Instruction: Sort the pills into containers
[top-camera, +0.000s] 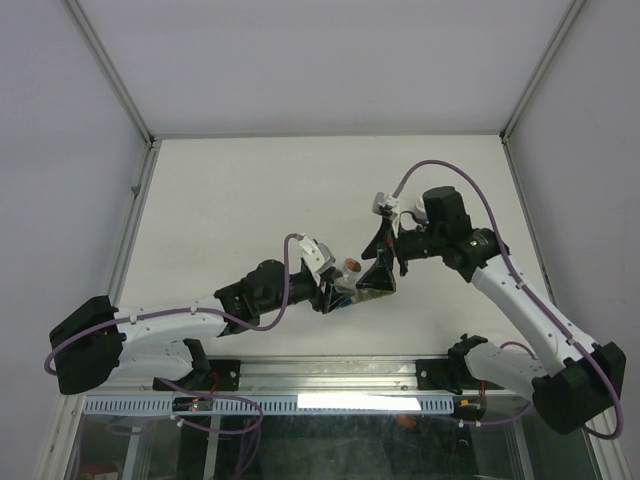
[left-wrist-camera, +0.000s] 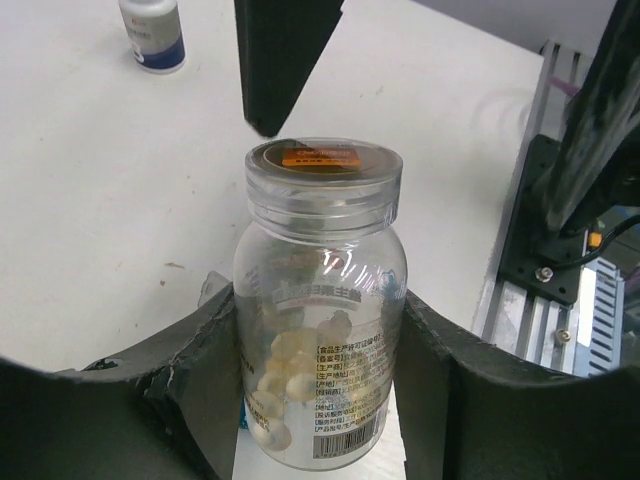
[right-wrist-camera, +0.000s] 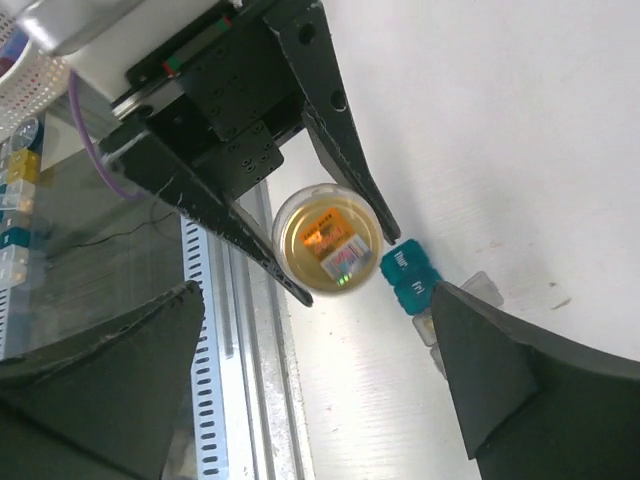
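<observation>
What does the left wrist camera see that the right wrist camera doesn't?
Only the left wrist view shows the pale pills inside the pill bottle and a small white bottle standing farther off. Only the right wrist view clearly shows the containers, teal tops beside the pill bottle. Both show the clear lid with its orange sticker, and the left gripper clamping the pill bottle.

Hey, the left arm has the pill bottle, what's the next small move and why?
Probably lower the right gripper onto the lid and close. The left gripper clamps the bottle roughly upright, lid on, and the right fingers stand open above it, touching nothing.
</observation>
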